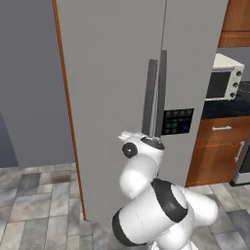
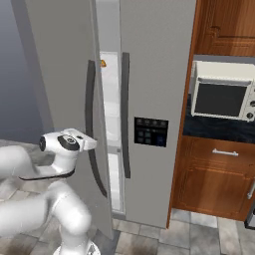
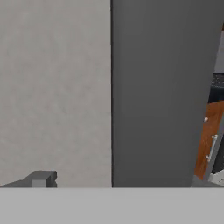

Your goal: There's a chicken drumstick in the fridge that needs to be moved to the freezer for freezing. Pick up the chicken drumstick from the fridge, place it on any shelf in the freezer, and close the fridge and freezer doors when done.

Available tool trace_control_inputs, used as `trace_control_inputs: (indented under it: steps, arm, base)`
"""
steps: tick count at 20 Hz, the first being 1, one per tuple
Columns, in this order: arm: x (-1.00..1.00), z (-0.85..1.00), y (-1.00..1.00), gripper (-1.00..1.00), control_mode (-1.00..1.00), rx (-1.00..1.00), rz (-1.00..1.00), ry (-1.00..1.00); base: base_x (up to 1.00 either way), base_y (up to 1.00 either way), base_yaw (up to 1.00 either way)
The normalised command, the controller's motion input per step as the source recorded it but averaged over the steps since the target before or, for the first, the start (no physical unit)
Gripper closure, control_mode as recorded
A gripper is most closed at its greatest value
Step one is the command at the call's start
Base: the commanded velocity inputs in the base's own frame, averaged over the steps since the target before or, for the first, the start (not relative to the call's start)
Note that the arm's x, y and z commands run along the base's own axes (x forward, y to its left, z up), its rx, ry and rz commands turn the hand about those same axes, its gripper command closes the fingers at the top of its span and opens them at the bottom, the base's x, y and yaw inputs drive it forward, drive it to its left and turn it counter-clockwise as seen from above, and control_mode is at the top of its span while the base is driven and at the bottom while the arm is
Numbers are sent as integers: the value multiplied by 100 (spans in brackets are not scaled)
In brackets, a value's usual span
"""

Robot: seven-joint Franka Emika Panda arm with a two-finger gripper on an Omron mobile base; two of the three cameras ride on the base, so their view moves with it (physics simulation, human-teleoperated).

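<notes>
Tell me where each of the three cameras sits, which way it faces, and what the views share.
Left base view: behind the arm's left, facing the fridge doors; white arm lower right.
Right base view: behind the arm's right, facing the left door ajar, dispenser panel, toaster oven; arm lower left.
Hand view: on the hand, close against a door; one fingertip at the bottom.
Shared: both base views show the handles, panel, oven.

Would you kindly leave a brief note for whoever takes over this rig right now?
Gripper: jaws open and empty, beside the left door's handle.
Left door: ajar, with a narrow gap showing inside shelves. Dispenser door: shut.
Done: I cannot tell whether the chicken drumstick has been moved.
Left: check that, then shut the left door.
</notes>
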Motion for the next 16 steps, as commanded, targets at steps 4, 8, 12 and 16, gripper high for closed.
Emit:
trace_control_inputs:
  steps: [4, 8, 12, 16]
  arm:
    - [48, 0, -6, -100, -100, 0, 8, 0]
    - [62, 0, 0, -100, -100, 0, 5, 0]
    - [60, 0, 0, -100, -100, 0, 5, 0]
    - [61, 0, 0, -100, -100, 0, 4, 0]
  base:
    - [0, 0, 0]
    - [0, 0, 0]
    - [0, 0, 0]
    - [0, 0, 0]
